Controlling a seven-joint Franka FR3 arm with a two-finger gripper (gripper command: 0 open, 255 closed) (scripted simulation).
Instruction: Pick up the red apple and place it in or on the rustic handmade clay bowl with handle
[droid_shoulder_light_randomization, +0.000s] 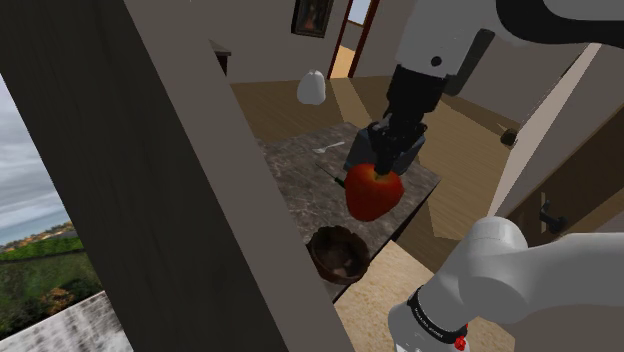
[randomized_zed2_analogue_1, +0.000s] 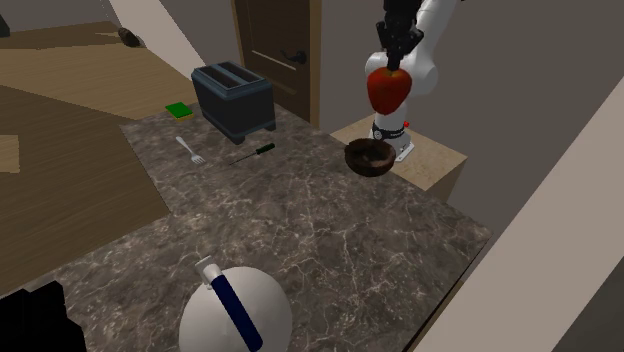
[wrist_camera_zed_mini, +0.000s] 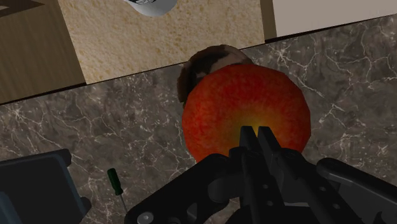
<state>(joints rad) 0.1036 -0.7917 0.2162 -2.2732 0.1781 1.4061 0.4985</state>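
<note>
Red apple (wrist_camera_zed_mini: 245, 114) hangs in my claw (wrist_camera_zed_mini: 256, 130), pinched at its top between two black fingers that stand nearly together. My own knuckles cover the spot where they bite, so I cannot tell whether they hold stem or flesh. The fruit is up in the air, directly under the claw, touching nothing else.

Below it sits one dark brown bowl (wrist_camera_zed_mini: 207, 60). From the wrist view the apple hides most of it, leaving a crescent of rim, and I cannot make out its handle in any view. The second exterior view puts the apple straight above the bowl with a clear gap between them. The bowl rests at the edge of the marbled table (randomized_zed2_analogue_1: 300, 230), just beside my stand (randomized_zed2_analogue_1: 435, 165).

Farther out on the table lie one green-handled screwdriver (randomized_zed2_analogue_1: 250, 153) and one fork (randomized_zed2_analogue_1: 190, 151), near each other but apart. Behind them stands one dark toaster (randomized_zed2_analogue_1: 233, 100) with two slots, which the wrist view cuts off at its edge. One small green square thing (randomized_zed2_analogue_1: 179, 110) lies just past the toaster.

In the shoulder view a broad dark beam (droid_shoulder_light_randomization: 150, 150) in the foreground hides the table's whole near-left part.

At the table's far end stands one round white vessel (randomized_zed2_analogue_1: 235, 312) with a blue handle, cut off by the second exterior view's lower edge. One framed picture (droid_shoulder_light_randomization: 312, 15) hangs on the far wall, clipped at the top.
</note>
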